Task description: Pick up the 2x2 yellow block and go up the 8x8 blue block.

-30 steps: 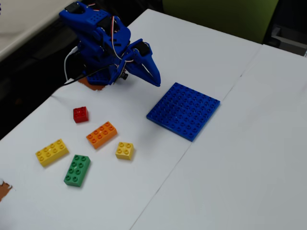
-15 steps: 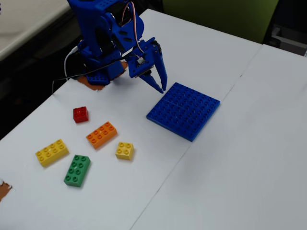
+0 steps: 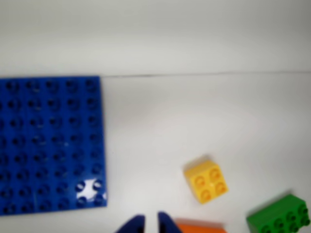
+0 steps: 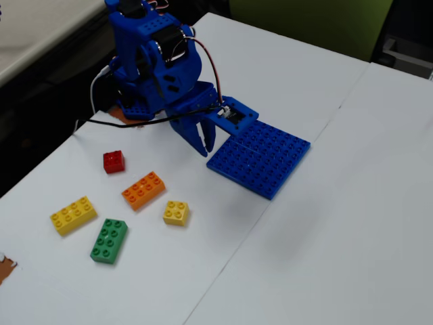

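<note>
The 2x2 yellow block (image 4: 176, 212) lies studs up on the white table, in front of the orange brick in the fixed view. In the wrist view the 2x2 yellow block (image 3: 206, 180) is to the right of and beyond my gripper (image 3: 150, 221), well apart from it. The 8x8 blue block (image 4: 260, 156) lies flat right of my gripper (image 4: 203, 147); in the wrist view the 8x8 blue block (image 3: 48, 143) fills the left side. My gripper points down over bare table by the plate's near corner, jaws a narrow gap apart, holding nothing.
An orange brick (image 4: 143, 189), a red brick (image 4: 114, 161), a long yellow brick (image 4: 73, 215) and a green brick (image 4: 109, 240) lie left of the plate. In the wrist view the orange brick (image 3: 201, 227) sits just right of the fingertips, the green brick (image 3: 279, 218) further right.
The arm has swung forward and down from its folded pose near the base. The gripper now points down at the table beside the blue plate's corner. No brick has moved.
</note>
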Action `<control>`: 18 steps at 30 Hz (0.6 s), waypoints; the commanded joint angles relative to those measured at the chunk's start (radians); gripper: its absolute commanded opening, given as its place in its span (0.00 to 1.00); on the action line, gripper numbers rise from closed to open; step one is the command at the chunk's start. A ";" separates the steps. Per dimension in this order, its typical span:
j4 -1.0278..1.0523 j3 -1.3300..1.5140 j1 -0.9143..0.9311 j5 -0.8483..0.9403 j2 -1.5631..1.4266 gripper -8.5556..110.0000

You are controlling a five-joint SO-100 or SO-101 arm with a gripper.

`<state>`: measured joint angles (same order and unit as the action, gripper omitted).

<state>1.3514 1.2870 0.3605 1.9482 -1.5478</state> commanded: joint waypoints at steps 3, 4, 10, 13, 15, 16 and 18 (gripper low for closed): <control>0.086 -0.144 0.091 0.232 0.057 0.11; 0.101 -0.161 0.107 0.267 0.071 0.12; 0.170 -0.302 0.187 0.462 0.178 0.16; 0.179 -0.365 0.216 0.537 0.235 0.16; 0.175 -0.396 0.230 0.575 0.268 0.16; 0.163 -0.397 0.235 0.580 0.278 0.16; 0.153 -0.417 0.245 0.615 0.301 0.16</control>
<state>1.5202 0.9342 0.5937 2.5188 -1.2517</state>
